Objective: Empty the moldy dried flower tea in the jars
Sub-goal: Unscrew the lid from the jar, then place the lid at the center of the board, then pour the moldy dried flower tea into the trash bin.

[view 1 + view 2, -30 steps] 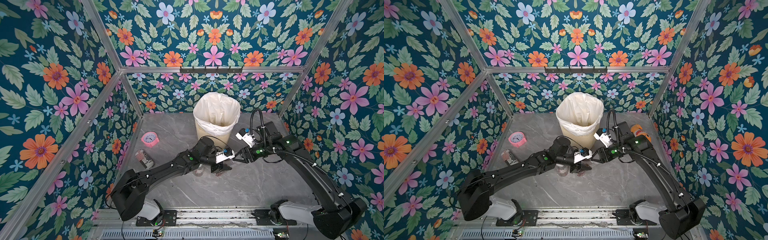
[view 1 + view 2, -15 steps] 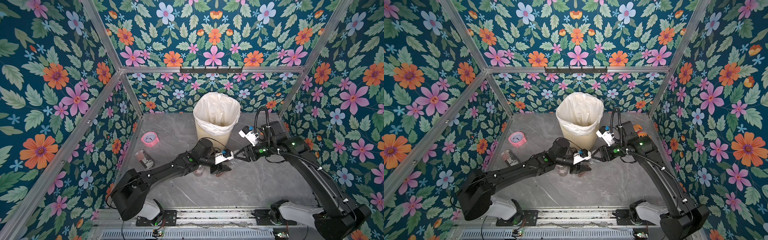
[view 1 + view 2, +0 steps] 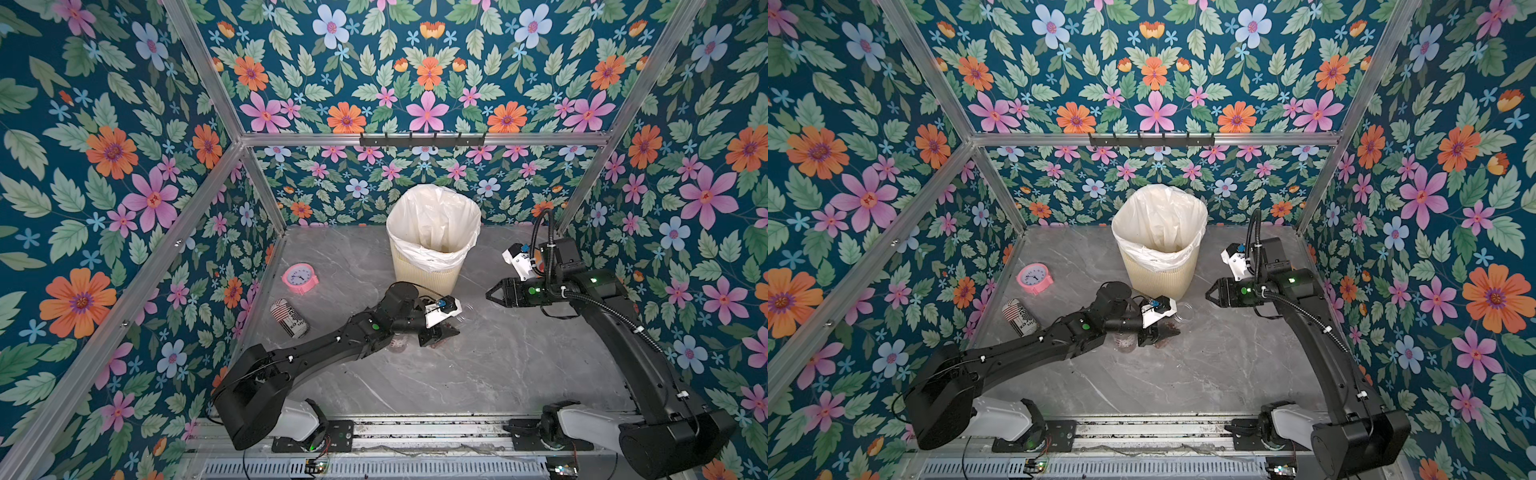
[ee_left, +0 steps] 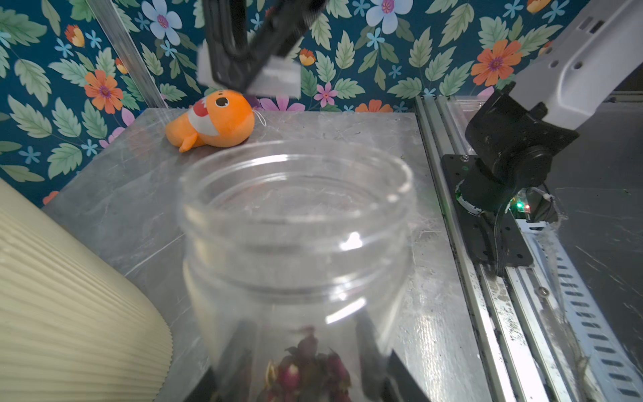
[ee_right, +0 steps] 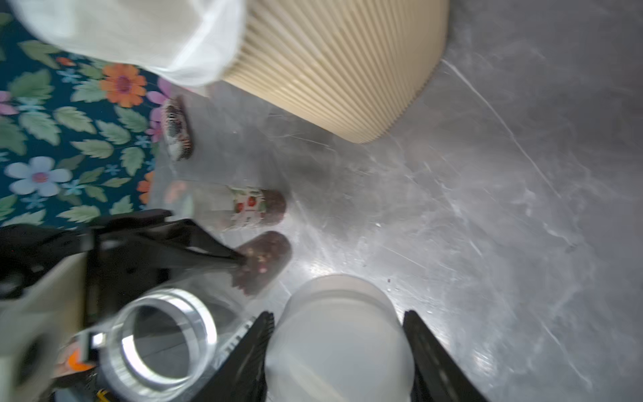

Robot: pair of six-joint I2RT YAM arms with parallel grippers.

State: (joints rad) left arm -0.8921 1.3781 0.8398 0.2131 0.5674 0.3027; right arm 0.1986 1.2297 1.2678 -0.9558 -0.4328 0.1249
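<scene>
Now that the right gripper (image 3: 490, 294), clenched on the clear lid (image 5: 339, 341), has drawn well away from the left gripper (image 3: 446, 332), the plain jar (image 4: 295, 226) grasped there stands uncapped near the bin (image 3: 424, 278), its moldy dried flower tea (image 4: 306, 369) inside and seemingly ready for tipping.

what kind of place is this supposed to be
Most likely a robot test cell dressed as a room, not a real home: floral-print walls on a bare aluminium frame, two robot arms mounted on a front rail, and props like a lined bin and pink clock.
</scene>
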